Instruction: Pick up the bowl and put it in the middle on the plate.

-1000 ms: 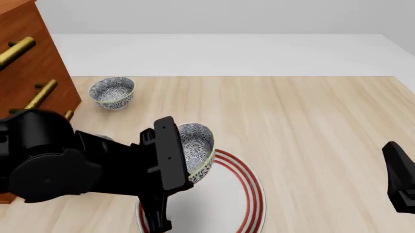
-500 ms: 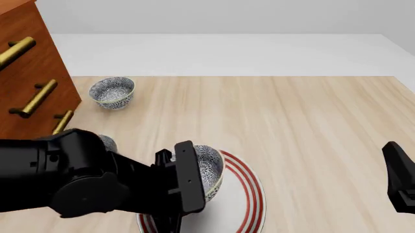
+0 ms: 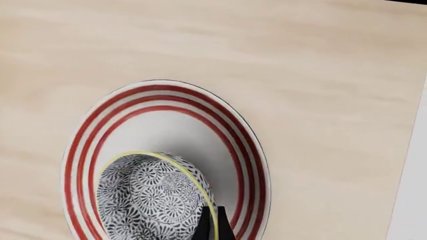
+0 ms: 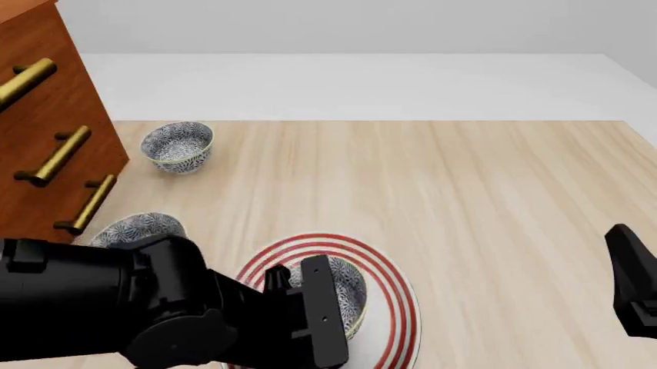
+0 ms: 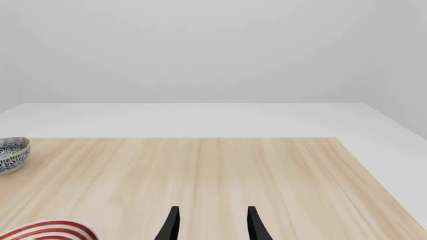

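- Left wrist view: bowl [image 3: 153, 197] sits over the plate [image 3: 247, 150], inside the red rings but off-centre, toward the plate's 7 o'clock. One fingertip [image 3: 212, 226] of the left gripper [image 3: 212, 227] is on the bowl rim; the other finger is on the rim's other side, so the clamp looks like a rim pinch. Bowl is empty. Can't tell if its base touches the plate yet.
- Front view: left gripper [image 4: 313, 307] low over the plate [image 4: 395, 288], closed on the bowl [image 4: 344, 288] at the bowl's 9 o'clock side. Bowl upright or nearly so, a bit toward 7 o'clock of plate centre. Judgement: needs a small shift toward 1 o'clock before release, then opening. Two look-alike bowls: one far [image 4: 178, 146] at 11 o'clock, one near [image 4: 134, 229] at 9 o'clock, by the drawer unit [image 4: 46, 131]. Right gripper [image 4: 631, 280] idle at 3 o'clock, well apart, so the left arm is the working one.
- Right wrist view: right gripper [image 5: 210, 225] fingers parted, nothing between them. Plate edge [image 5: 47, 231] and far bowl [image 5: 13, 152] just in shot.
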Motion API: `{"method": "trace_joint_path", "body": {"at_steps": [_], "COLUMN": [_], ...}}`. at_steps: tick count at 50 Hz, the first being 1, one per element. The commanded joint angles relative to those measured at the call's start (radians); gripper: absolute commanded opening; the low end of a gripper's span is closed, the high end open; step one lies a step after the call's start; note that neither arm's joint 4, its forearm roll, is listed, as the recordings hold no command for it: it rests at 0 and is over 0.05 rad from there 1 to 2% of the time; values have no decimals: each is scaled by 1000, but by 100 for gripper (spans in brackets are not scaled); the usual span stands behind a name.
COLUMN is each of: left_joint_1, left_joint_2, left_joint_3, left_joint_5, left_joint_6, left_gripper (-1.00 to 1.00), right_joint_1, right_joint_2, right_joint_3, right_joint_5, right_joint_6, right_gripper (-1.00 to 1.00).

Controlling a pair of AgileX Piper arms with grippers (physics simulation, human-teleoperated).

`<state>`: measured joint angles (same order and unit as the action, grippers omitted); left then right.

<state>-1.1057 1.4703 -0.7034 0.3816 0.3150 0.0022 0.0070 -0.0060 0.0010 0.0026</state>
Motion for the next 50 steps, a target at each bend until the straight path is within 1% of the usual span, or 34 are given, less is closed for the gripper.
{"method": "trace_joint_path", "body": {"at_steps": [1, 6, 20, 21, 40, 50], "left_joint_1": [-41, -24, -28, -26, 6, -16], "left_joint_2": [50, 50, 58, 56, 11, -22], "left_joint_3": [2, 17, 20, 21, 27, -4], "left_joint_5": [-21, -35, -41, -42, -29, 9], "left_joint_6": [-36, -22, -28, -25, 5, -9], "left_gripper": [-100, -100, -100, 100, 100, 100], "right_joint_1": [0, 0, 0, 0, 0, 0], "right_joint_2": [0, 0, 0, 0, 0, 0], "right_joint_3": [0, 0, 0, 0, 0, 0], "right_joint_5": [0, 0, 0, 0, 0, 0], "right_joint_6": [0, 0, 0, 0, 0, 0], "right_gripper": [100, 100, 100, 100, 100, 100]}}
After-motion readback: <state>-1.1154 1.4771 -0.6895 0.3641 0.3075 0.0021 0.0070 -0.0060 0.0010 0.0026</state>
